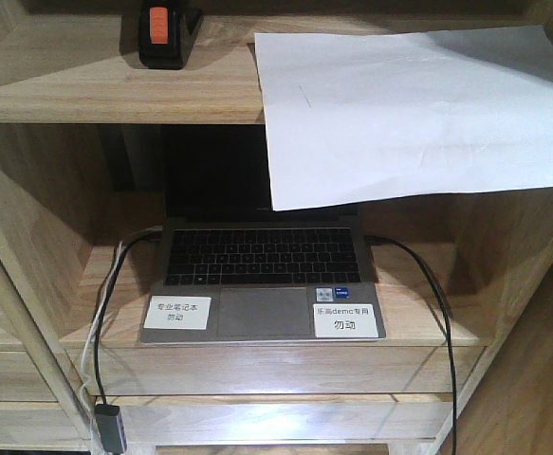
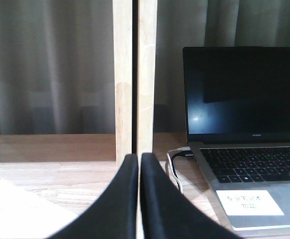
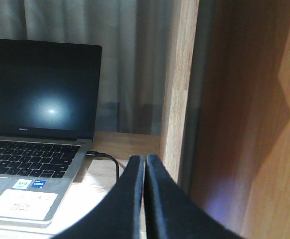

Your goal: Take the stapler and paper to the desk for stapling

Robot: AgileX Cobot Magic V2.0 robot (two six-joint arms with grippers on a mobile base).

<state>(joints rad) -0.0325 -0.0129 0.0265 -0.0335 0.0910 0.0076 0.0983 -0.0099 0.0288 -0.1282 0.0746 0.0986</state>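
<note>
The stapler [image 1: 167, 33], black with an orange-red patch, stands on the upper shelf at the top left of the front view. The paper [image 1: 418, 114], a large white sheet, lies on the same shelf to the right and hangs over its front edge. The desk is out of view. My left gripper [image 2: 139, 158] is shut and empty, low in front of a shelf post. My right gripper [image 3: 145, 159] is shut and empty, near the right shelf wall. Neither gripper shows in the front view.
An open laptop [image 1: 262, 275] with two white labels sits on the lower shelf, also in the left wrist view [image 2: 249, 149] and right wrist view [image 3: 35, 144]. Cables [image 1: 105, 313] run from both its sides. A vertical wooden post [image 2: 135, 79] and a side wall [image 3: 244, 119] bound the compartment.
</note>
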